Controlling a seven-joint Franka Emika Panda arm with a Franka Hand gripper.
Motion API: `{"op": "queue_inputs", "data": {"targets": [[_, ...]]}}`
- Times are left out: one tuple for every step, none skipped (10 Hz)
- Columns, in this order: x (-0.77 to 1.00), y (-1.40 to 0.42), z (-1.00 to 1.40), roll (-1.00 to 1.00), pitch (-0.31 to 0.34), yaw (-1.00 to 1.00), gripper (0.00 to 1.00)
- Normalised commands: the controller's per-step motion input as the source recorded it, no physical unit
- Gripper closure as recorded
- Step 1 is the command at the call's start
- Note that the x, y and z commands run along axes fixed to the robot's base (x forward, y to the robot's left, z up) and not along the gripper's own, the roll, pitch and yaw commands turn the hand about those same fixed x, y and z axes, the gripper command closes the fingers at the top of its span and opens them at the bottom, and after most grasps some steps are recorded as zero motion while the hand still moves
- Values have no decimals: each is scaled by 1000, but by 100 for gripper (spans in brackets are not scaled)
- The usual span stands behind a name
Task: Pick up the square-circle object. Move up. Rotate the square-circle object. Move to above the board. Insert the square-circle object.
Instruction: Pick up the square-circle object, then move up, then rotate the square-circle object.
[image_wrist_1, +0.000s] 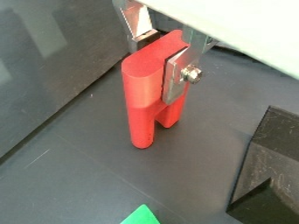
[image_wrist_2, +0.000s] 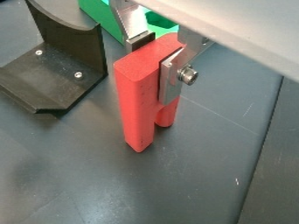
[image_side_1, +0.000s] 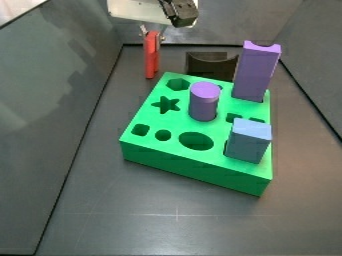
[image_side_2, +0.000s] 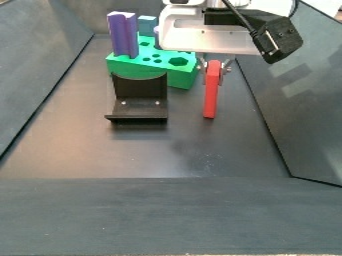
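Red square-circle object (image_wrist_2: 146, 98) stands upright on the dark floor, near the fixture (image_wrist_2: 56, 61) and beside the green board (image_side_1: 201, 135). Gripper (image_wrist_1: 160, 63) clamps its upper end, silver finger plate (image_wrist_1: 177, 72) flat against it. Risk: high grip could let it pivot or slip during lift and rotation. No readable writing or labels.
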Motion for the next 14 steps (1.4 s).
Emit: {"op": "queue_inputs", "data": {"targets": [[0,0,0,0,0,0,100],[0,0,833,0,0,0,100],[-47,0,769,1,30,0,100],[-49,6,620,20,29,-6,100],[-39,7,471,36,29,-10,100],[-32,8,309,50,33,-10,100],[-25,-106,1000,0,0,0,100],[-22,-112,1000,11,11,5,100],[-26,-101,1000,25,23,14,100],[-23,-87,1000,48,36,17,100],[-19,-79,1000,65,49,16,100],[-12,-69,1000,81,63,16,100],[-5,-53,884,91,75,17,100],[4,-32,671,96,84,16,100]]}}
